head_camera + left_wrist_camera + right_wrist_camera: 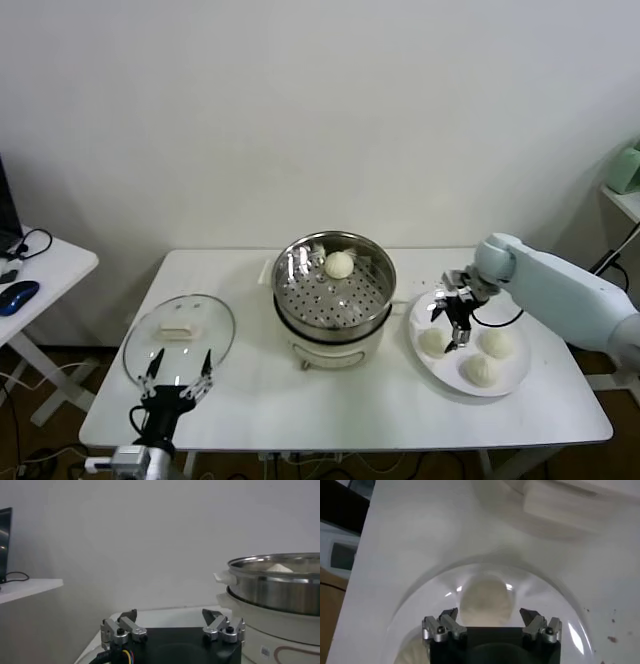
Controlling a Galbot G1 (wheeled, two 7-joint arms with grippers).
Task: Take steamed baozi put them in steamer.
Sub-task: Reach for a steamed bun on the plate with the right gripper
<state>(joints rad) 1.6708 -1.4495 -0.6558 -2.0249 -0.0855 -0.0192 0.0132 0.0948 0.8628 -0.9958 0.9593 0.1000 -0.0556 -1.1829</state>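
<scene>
Counter: a flat white rectangular counter [330, 410] carries everything; its matt top looks smooth and firm.
Steamer: the round, shiny stainless-steel steamer [334, 300] on a white electric base stands at the counter's middle; a perforated metal tray is seen inside, and one cream-white steamed baozi [339, 264] already rests on it near the far wall.
Lid: a round clear glass lid [180, 338] with a pale rectangular knob lies flat to the left of the steamer, apart from it.
Plate: a flat, glossy white round plate [512, 382] sits just right of the steamer and holds three remaining smooth, domed dough buns [482, 370].
Right gripper: the right gripper [449, 322] is held over the plate's near-steamer side, directly above one bun [485, 602]; its jaws are spread wide and nothing is gripped.
Left gripper: the left gripper [178, 385] is parked at the counter's front left by the lid, jaws spread, empty.
Step in hand: a bun is being approached for pick-up, judged from the pose.
Doing it well: the jaws are best lowered straddling the bun's widest part and closed gently, since soft dough is likely dented or torn by a hard squeeze; the neighbouring buns are best left unnudged.
</scene>
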